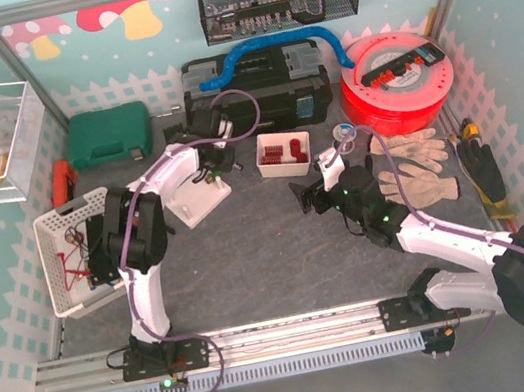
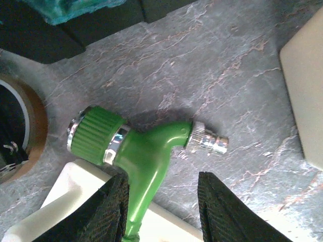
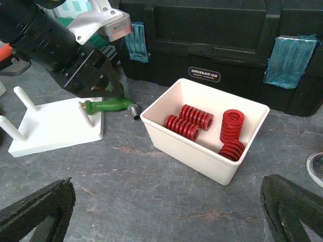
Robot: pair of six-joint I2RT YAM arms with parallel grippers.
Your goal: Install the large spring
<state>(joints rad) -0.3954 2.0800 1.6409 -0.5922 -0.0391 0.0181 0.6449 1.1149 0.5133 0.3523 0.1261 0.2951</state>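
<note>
the white box [image 3: 160,124] sits on the grey table [image 3: 151,201], just in front of the black toolbox [image 3: 212,30]. the red springs [image 3: 182,127] are all inside the box. two lie on their sides toward its left end. a thicker one stands on end against its far right wall, and another lies below that in the near right corner. none is being held.

the right gripper [image 3: 166,184] hovers on the near side of the box, well apart from it. its fingers [image 3: 35,212] are spread wide with nothing between them.

left of the box lies a white peg board [image 3: 55,126] with upright pegs. a green spray nozzle [image 2: 146,151] rests between the board and the box, its metal tip pointing at the box and its handle lying over the board's edge. the left gripper [image 2: 162,177] hangs over the nozzle on that same left side of the box. its fingers are parted and the green handle runs up between them, close against one finger and clear of the other.
</note>
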